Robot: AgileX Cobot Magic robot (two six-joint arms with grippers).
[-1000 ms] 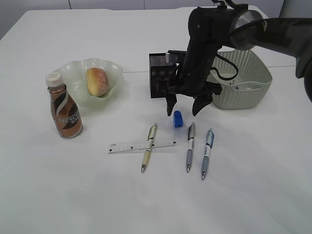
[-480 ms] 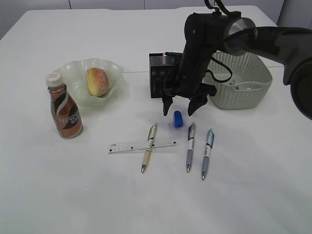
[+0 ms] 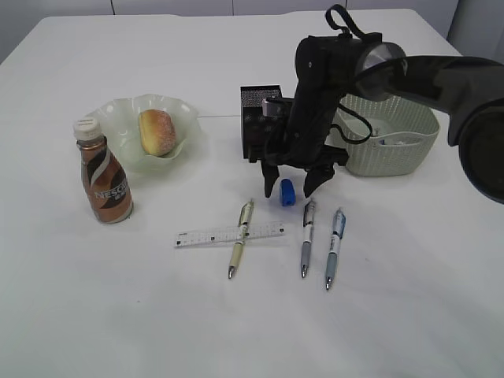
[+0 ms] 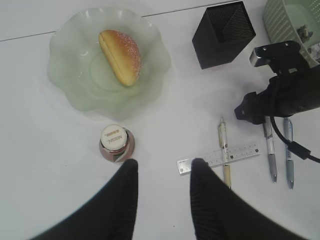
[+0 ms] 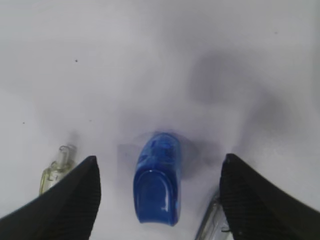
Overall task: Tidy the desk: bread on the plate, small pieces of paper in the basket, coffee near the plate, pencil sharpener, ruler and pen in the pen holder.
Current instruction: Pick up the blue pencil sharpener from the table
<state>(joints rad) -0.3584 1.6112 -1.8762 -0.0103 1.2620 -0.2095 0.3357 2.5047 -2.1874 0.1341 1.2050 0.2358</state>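
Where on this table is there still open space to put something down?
The whole front strip of the desk below the pens and ruler is bare, as is the far edge behind the plate. It is crowded between the pen holder, basket and blue sharpener.

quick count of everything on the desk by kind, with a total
pens: 3
ruler: 1
pencil sharpener: 1
coffee: 1
bread: 1
plate: 1
pen holder: 1
basket: 1
total: 10, not counting what lies inside the basket, which is too hidden to count
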